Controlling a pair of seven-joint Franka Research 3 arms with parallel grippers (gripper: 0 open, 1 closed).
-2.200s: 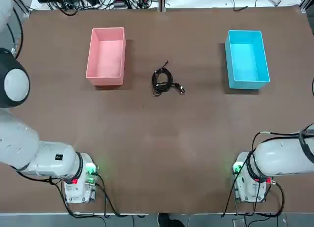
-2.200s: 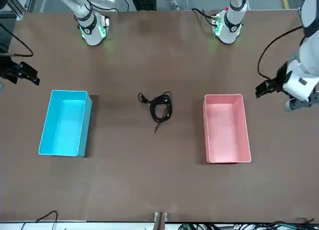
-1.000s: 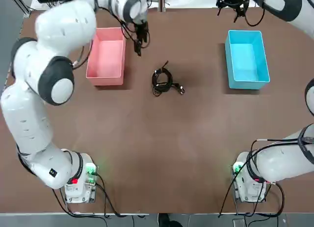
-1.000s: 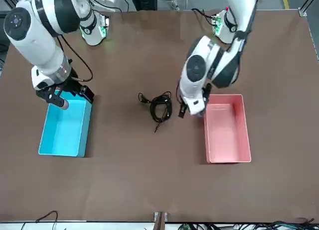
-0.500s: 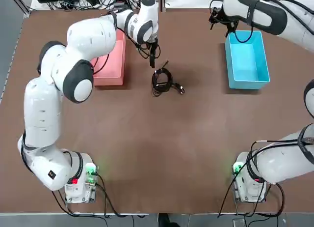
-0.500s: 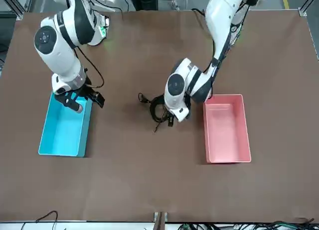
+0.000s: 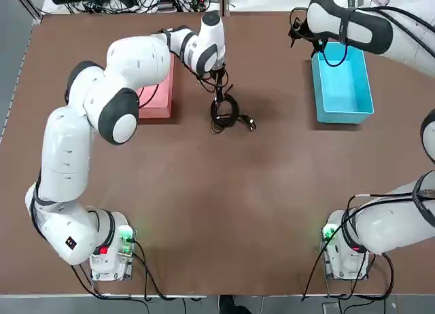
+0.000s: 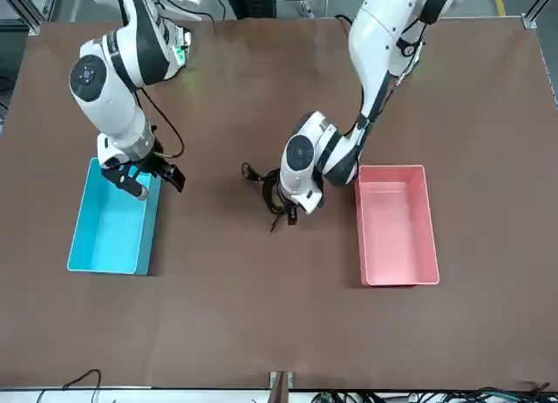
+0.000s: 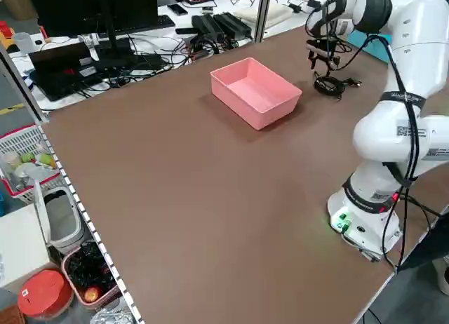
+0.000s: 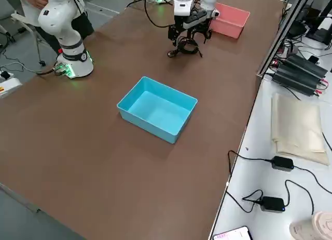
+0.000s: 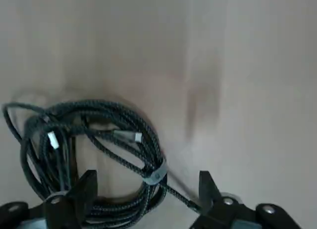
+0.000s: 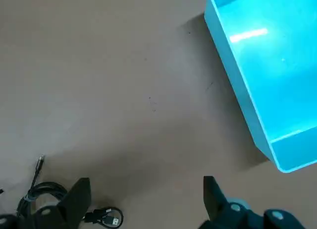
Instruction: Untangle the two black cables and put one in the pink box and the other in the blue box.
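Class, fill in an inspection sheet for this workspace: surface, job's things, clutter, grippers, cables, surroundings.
Surface: brown table, bare apart from the items below.
Job's things: two black cables tangled in one bundle mid-table; pink box and blue box both empty.
Clutter: nothing seen on the table.
Grippers: left gripper open, over the bundle; right gripper open, beside the blue box.
Cables: robot base wires.
Surroundings: desks with electronics; power adapters.

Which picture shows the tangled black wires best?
The left wrist view: the two black cables fill it, so you see braided loops and small plug ends, with the left pincer open over them. The top, front and side views show only a small dark knot between the pink box and blue box.
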